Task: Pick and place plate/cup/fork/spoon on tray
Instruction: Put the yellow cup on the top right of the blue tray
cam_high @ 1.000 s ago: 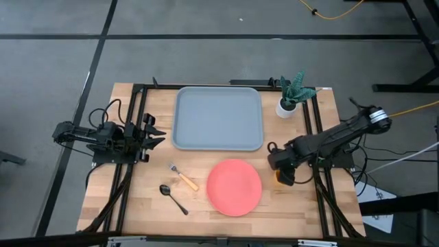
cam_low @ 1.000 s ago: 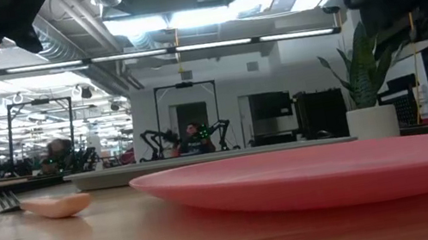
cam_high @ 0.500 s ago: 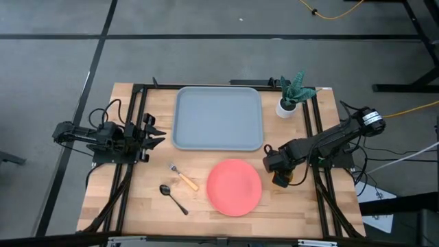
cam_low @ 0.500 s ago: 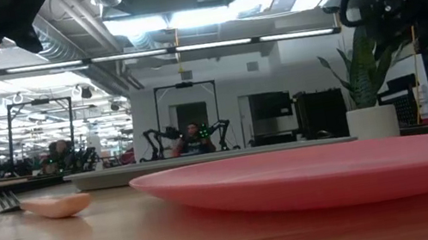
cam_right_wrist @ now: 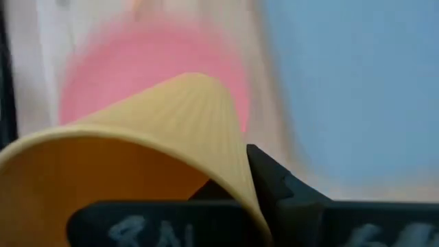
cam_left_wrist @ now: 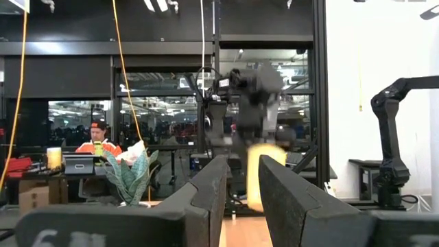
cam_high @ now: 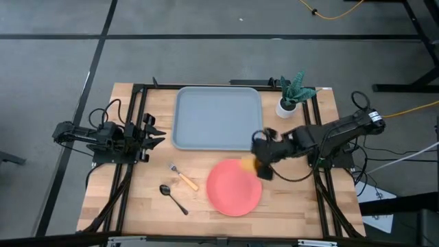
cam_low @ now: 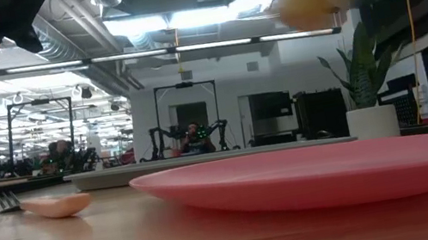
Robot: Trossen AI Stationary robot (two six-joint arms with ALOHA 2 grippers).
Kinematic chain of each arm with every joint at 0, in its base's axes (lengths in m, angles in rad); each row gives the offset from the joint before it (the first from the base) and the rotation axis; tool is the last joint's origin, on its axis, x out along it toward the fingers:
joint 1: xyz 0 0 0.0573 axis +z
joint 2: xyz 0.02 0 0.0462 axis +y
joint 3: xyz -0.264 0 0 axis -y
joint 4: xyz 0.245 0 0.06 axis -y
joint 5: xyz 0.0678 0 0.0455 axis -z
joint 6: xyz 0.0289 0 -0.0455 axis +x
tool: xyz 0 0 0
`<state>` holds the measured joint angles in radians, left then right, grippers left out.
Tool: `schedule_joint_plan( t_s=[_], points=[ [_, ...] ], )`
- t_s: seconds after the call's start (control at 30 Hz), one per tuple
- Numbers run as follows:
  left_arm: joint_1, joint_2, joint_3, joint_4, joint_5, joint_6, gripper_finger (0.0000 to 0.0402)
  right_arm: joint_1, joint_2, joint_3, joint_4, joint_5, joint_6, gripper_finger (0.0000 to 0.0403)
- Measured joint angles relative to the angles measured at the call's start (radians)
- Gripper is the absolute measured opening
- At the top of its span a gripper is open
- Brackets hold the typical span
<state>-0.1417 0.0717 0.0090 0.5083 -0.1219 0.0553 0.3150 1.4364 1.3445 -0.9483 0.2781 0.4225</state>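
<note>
On the desk (cam_high: 137, 206), the tray (cam_high: 218, 118) lies at the back, the plate (cam_high: 234, 187) in front of it. The fork (cam_high: 184, 178) and spoon (cam_high: 173, 197) lie left of the plate; a potted plant (cam_high: 291, 97) stands right of the tray. The cup (cam_high: 248, 163) hangs between tray and plate.

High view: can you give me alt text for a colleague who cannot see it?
The right gripper holds the small yellow-orange cup over the far edge of the round coral-pink plate, just short of the light blue-grey rectangular tray. An orange-handled fork and dark metal spoon lie left of the plate; the left gripper waits at the table's left.
</note>
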Motion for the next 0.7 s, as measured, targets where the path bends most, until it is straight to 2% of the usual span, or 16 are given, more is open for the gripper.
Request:
schedule_joint_plan(
  t_s=[0.17, 0.23, 0.3, 0.37, 0.53, 0.7],
  points=[
    [0.000, 0.000, 0.000, 0.001, 0.000, 0.000, 0.0080, -0.107, 0.001, 0.029, 0.383, 0.234, -0.488, 0.0002],
    [0.000, 0.000, 0.000, 0.001, 0.000, 0.000, 0.0080, -0.187, 0.002, 0.029, 0.530, 0.279, -0.627, 0.0002],
    [0.000, 0.000, 0.000, 0.001, 0.000, 0.000, 0.0080, -0.293, 0.009, 0.030, 0.645, 0.273, -0.670, 0.0001],
    [0.000, 0.000, 0.000, 0.002, 0.000, 0.000, 0.0080, -0.412, 0.023, 0.030, 0.683, 0.194, -0.662, 0.0001],
    [0.000, 0.000, 0.000, 0.005, -0.006, 0.000, 0.0080, -0.686, 0.089, 0.029, 0.661, -0.114, -0.570, 0.0001],
    [0.000, 0.000, 0.000, 0.008, -0.050, -0.001, 0.0080, -0.887, 0.213, 0.104, 0.488, -0.252, -0.505, 0.0001]
  ],
)
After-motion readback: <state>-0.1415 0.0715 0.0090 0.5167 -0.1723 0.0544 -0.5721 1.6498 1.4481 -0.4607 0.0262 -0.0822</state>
